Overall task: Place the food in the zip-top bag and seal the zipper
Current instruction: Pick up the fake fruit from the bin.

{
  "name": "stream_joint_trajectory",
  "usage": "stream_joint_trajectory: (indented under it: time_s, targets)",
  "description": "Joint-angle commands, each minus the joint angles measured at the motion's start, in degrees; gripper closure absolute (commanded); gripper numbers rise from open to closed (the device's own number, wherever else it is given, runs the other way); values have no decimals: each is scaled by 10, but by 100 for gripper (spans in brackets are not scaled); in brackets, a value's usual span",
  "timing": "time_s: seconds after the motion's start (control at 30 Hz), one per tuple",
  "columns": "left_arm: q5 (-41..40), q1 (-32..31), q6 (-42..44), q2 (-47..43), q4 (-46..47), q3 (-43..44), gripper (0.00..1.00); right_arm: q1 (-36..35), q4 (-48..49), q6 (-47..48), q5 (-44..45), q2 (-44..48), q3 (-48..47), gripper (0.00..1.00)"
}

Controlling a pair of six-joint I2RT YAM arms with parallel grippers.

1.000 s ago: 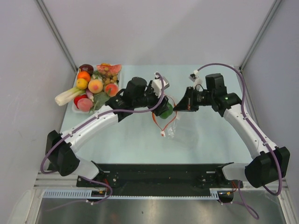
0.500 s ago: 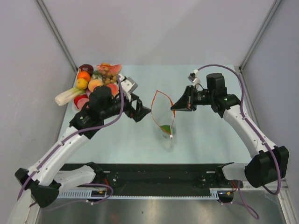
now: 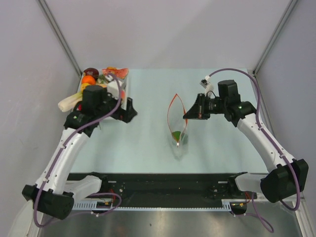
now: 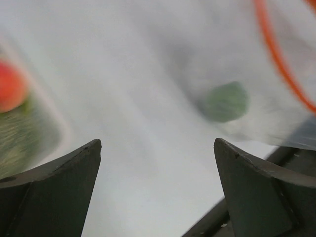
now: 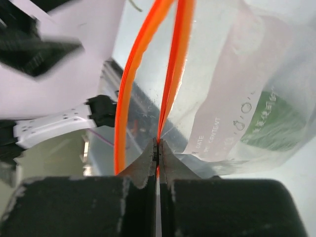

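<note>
Clear, crinkly plastic stands upright near the middle of the counter (image 3: 148, 143). This is the zip-top bag (image 3: 177, 129), with its mouth gaping upward and its lower end apparently resting on the surface. The right tool (image 3: 188, 114) is clamped fully together on one lip of the orange-red zipper (image 3: 171, 106); its wrist view shows the strip nipped between the closed fingertips while the other lip bows away.

One green toy (image 3: 176, 134) lies at the bottom of the bag, so the filling has begun but looks far from finished. The rest of the food (image 3: 94, 76), including an orange fruit, a dark red one and a watermelon slice, is heaped in the clear tray (image 3: 128, 75) at the far left.

The left tool (image 3: 131, 111) hovers at the tray's near right side, well apart from the bag. Its fingers are spread wide and hold nothing.

By my reading, most pieces are yet to be carried across, and the zipper remains unsealed.
</note>
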State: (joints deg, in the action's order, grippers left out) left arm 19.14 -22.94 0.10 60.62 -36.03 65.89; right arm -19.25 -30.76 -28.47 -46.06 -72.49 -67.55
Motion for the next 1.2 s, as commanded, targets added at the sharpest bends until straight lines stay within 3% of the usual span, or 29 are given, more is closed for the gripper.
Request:
stream_joint_trajectory:
  time_s: [0.0, 0.13, 0.2, 0.33, 0.57, 1.03, 1.17]
  targets:
    - [-24, 165, 110, 2, -115, 42, 0, -11, -38, 86, 69, 16, -15, 100]
    - [-38, 288, 213, 29, -134, 52, 0, -14, -38, 92, 77, 8, -20, 100]
    - [-36, 356, 231, 65, -141, 62, 0, -16, -36, 92, 78, 7, -21, 100]
    - [-23, 424, 246, 111, -128, 79, 0, -15, -38, 91, 81, 6, -21, 100]
    - [-24, 446, 231, 173, -71, 86, 0, -16, -41, 91, 85, 0, -26, 100]
    - [35, 445, 206, 243, -45, 93, 0, -15, -41, 95, 89, -7, -26, 100]
    - [33, 445, 216, 244, -43, 86, 13, -14, -41, 94, 89, -4, -22, 100]
